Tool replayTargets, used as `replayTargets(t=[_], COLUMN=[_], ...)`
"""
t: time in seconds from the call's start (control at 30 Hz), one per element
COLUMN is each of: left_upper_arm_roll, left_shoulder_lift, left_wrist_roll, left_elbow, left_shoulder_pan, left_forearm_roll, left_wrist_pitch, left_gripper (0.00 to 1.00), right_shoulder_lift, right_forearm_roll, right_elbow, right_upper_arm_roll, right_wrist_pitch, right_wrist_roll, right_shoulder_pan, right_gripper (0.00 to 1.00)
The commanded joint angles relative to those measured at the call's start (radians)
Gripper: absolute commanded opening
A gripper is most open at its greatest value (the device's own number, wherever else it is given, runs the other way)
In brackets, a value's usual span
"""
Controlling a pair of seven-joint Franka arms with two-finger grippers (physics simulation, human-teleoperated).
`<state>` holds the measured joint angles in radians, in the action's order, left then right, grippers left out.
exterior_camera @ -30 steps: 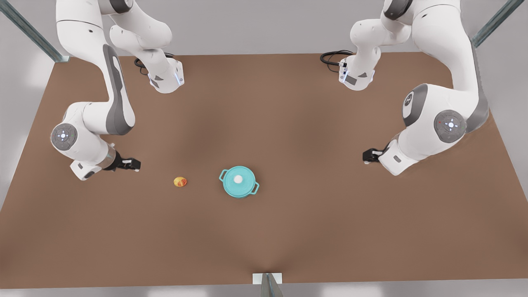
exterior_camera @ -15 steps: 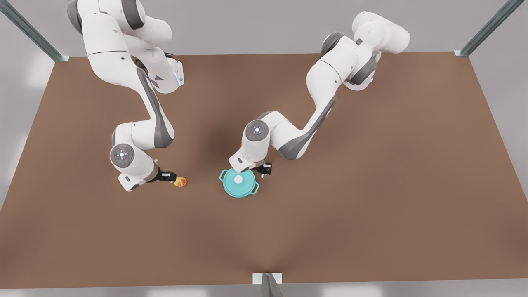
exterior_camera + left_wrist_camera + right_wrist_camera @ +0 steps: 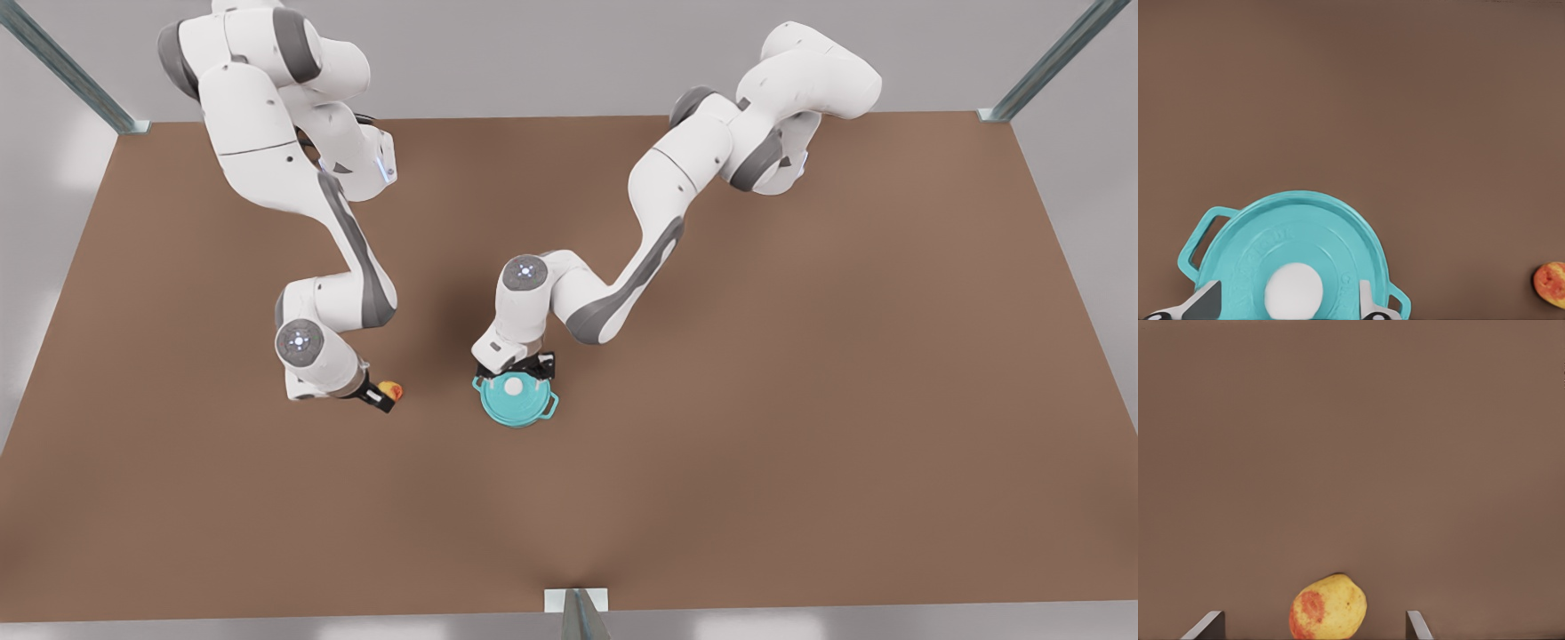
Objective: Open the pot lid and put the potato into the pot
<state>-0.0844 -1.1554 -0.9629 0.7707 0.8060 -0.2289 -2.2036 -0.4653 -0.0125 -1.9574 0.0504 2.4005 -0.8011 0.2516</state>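
Observation:
The teal pot (image 3: 544, 411) stands mid-table with its pot lid (image 3: 520, 402) on top, white knob (image 3: 513, 385) at the centre. My left gripper (image 3: 516, 369) hovers over the lid, open, its fingers (image 3: 1205, 301) on either side of the knob (image 3: 1293, 291); the lid (image 3: 1298, 233) and a loop handle (image 3: 1195, 243) show below it. The potato (image 3: 392, 388), yellow with red patches, lies on the table to the front view's left of the pot. My right gripper (image 3: 378, 397) is at it, open, with the potato (image 3: 1328, 607) between its spread fingers (image 3: 1208, 624), not clasped.
The brown table (image 3: 711, 444) spreads wide on all sides of the pot. Metal frame posts (image 3: 62, 67) stand at the back corners, and a small bracket (image 3: 576, 604) sits at the middle of the front edge.
Both arms swung in from the table's sides. The left gripper came over the lid's knob; the right gripper closed in on the potato. Pot, lid and potato have stayed put.

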Motion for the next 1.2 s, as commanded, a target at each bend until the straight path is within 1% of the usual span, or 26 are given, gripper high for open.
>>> replayTargets(t=[0.0,0.1,0.23,0.3,0.33,0.37,0.4,0.47,0.5,0.53,0.6,0.63,0.67,0.77,0.8,0.83,0.9,0.93,0.97,1.0,1.03,1.07,1.1,1.17], left_upper_arm_roll=[0.003,0.008,0.025,0.025,0.026,0.025,0.023,0.020,0.020,0.020,0.020,0.020,0.014,0.002,-0.034,-0.058,-0.080,-0.078,-0.077,-0.075,-0.071,-0.064,-0.060,-0.061], left_shoulder_lift=[-0.006,-0.013,-0.029,-0.035,-0.035,-0.032,-0.029,-0.026,-0.021,-0.021,0.000,0.031,0.043,0.042,0.029,0.023,-0.038,-0.052,-0.059,-0.063,-0.056,-0.038,0.002,0.101], left_wrist_roll=[-0.203,-0.206,-0.206,-0.204,-0.204,-0.204,-0.203,-0.203,-0.201,-0.201,-0.197,-0.177,-0.149,0.067,0.168,0.214,0.224,0.230,0.239,0.271,0.291,0.328,0.380,0.461], left_elbow=[-0.001,-0.001,0.001,0.002,0.001,0.002,0.002,0.002,0.002,0.002,0.001,0.001,0.001,0.001,0.002,0.016,0.039,0.042,0.055,0.053,0.053,0.052,0.052,0.052], left_shoulder_pan=[0.002,0.004,0.015,0.015,0.015,0.015,0.013,0.013,0.013,0.013,0.005,-0.031,-0.076,-0.266,-0.343,-0.379,-0.395,-0.392,-0.390,-0.390,-0.392,-0.392,-0.400,-0.415], left_forearm_roll=[-0.004,-0.004,-0.004,-0.018,-0.018,-0.016,-0.016,-0.015,-0.013,-0.013,-0.013,-0.010,-0.009,0.115,0.151,0.151,0.151,0.143,0.137,0.137,0.135,0.097,0.095,0.097], left_wrist_pitch=[-0.076,-0.093,-0.094,-0.094,-0.091,-0.077,-0.074,-0.053,-0.033,-0.033,0.004,0.050,0.076,0.090,0.079,0.064,-0.064,-0.073,-0.085,-0.084,-0.068,0.011,0.105,0.353], left_gripper=[1.00,1.00,1.00,1.00,0.89,0.58,0.39,0.30,0.28,0.28,0.28,0.28,0.28,0.28,0.28,0.29,0.29,0.29,0.43,1.00,1.00,1.00,1.00,1.00], right_shoulder_lift=[-0.004,-0.019,-0.035,-0.044,-0.053,-0.056,-0.056,-0.053,-0.044,-0.029,-0.018,-0.019,-0.021,-0.035,-0.044,-0.044,-0.044,-0.044,-0.044,-0.046,-0.058,-0.075,-0.079,-0.093], right_forearm_roll=[-0.001,-0.003,-0.001,-0.001,0.000,0.000,0.003,0.011,0.011,0.011,0.011,0.011,0.009,0.008,0.008,0.008,0.000,0.000,0.000,0.000,0.000,0.000,0.005,0.008], right_elbow=[-0.006,-0.005,-0.026,-0.051,-0.052,-0.064,-0.081,-0.107,-0.124,-0.144,-0.161,-0.161,-0.161,-0.158,-0.156,-0.153,-0.138,-0.129,-0.123,-0.121,-0.113,-0.106,-0.106,-0.107], right_upper_arm_roll=[0.000,-0.001,-0.001,-0.001,-0.001,-0.001,-0.001,-0.001,-0.001,-0.001,-0.001,-0.001,-0.001,-0.001,-0.001,-0.001,0.000,0.000,0.000,0.000,0.000,0.000,0.002,0.003], right_wrist_pitch=[0.126,0.154,0.170,0.210,0.213,0.230,0.233,0.235,0.233,0.229,0.224,0.224,0.224,0.227,0.230,0.230,0.227,0.226,0.224,0.224,0.224,0.227,0.230,0.233], right_wrist_roll=[-0.724,-0.788,-0.791,-0.790,-0.790,-0.790,-0.790,-0.788,-0.787,-0.783,-0.783,-0.787,-0.790,-0.791,-0.791,-0.791,-0.791,-0.791,-0.791,-0.793,-0.793,-0.791,-0.791,-0.791], right_shoulder_pan=[0.000,0.003,0.006,0.008,0.012,0.014,0.014,0.015,0.017,0.020,0.023,0.031,0.037,0.051,0.051,0.054,0.057,0.055,0.057,0.055,0.057,0.055,0.055,0.054], right_gripper=[1.00,1.00,1.00,1.00,1.00,1.00,1.00,1.00,1.00,1.00,1.00,1.00,1.00,1.00,1.00,1.00,1.00,1.00,1.00,1.00,1.00,1.00,1.00,1.00])
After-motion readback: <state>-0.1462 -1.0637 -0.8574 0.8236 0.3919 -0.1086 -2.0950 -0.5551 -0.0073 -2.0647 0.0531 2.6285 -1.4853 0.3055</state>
